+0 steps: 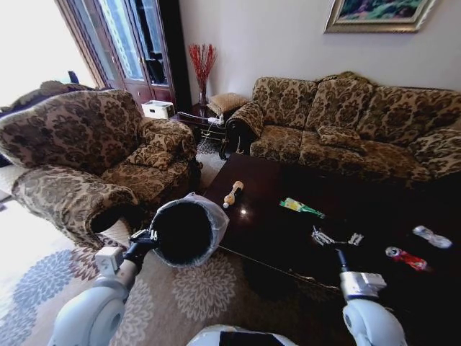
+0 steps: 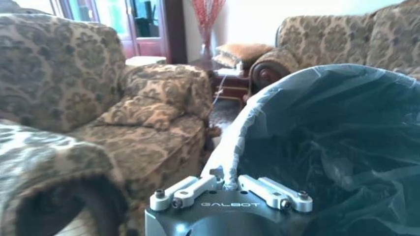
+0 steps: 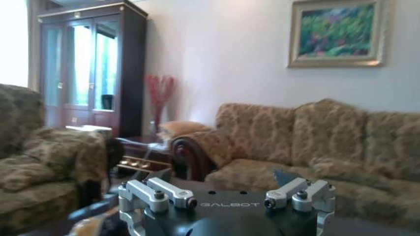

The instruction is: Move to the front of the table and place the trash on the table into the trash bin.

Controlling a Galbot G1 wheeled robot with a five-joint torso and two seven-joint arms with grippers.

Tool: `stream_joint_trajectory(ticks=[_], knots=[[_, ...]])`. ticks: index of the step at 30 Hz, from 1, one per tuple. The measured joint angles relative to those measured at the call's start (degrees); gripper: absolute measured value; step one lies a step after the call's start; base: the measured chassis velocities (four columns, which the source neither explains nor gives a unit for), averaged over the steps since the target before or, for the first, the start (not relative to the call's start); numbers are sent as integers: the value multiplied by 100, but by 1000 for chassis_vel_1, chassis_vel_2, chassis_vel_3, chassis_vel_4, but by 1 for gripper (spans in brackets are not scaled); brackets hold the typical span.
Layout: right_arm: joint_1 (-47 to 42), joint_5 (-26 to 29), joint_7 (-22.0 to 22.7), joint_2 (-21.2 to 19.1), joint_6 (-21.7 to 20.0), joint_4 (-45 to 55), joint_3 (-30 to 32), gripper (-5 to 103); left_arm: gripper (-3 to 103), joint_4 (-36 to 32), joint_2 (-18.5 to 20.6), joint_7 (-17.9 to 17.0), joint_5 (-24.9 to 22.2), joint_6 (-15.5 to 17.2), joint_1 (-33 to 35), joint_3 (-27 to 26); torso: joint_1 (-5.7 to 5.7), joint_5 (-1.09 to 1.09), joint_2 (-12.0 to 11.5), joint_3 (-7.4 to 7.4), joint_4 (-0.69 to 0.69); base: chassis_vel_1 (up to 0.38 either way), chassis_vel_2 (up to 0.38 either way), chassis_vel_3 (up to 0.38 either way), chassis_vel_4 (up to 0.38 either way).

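Two sofas (image 1: pixel 346 115) flanking table (image 1: pixel 288 223), bin (image 1: pixel 186 231) held left

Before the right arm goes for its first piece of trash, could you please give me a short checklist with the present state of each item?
1. Trash bin held by the left tool: ok, fingers shut on the lined rim.
2. Bin mouth reachable: ok, it faces up beside the table edge.
3. Right tool free to grasp: ok, open and empty above the table.
4. Trash on the table: ok, tan-orange bottle, green-yellow bottle, red can, silver-white wrapper.
5. Robot at the table front: ok, the table lies right ahead.
6. Bin empty: cannot tell, its inside is dark.
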Motion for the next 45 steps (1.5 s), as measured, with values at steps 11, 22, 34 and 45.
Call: stream_joint_trajectory(ticks=[11,22,34,45], knots=[[1495,2018,1004,-703,-1370,-476,-1256,100,0,148,1276,-23,-680,261,-568,-388,11,0,-12,4,-9,-1,-13,-15,6],[4338,2654,2374,-279,-1527,-2575,-3904,100,0,281,1421,-389,-1092,236,-688,-603,7,-3,-14,1,1,-7,-2,-3,-4],[6078,2814,2981,932,-1426,-5002,-5031,100,0,539,1447,-420,-1129,39,-957,-603,5,0,-16,-1,1,0,0,0,0],[6540,2321,2866,1787,-1239,-6685,-4593,100,0,562,1320,-377,-1119,9,-877,-656,5,1,-18,-1,1,0,0,0,0]])
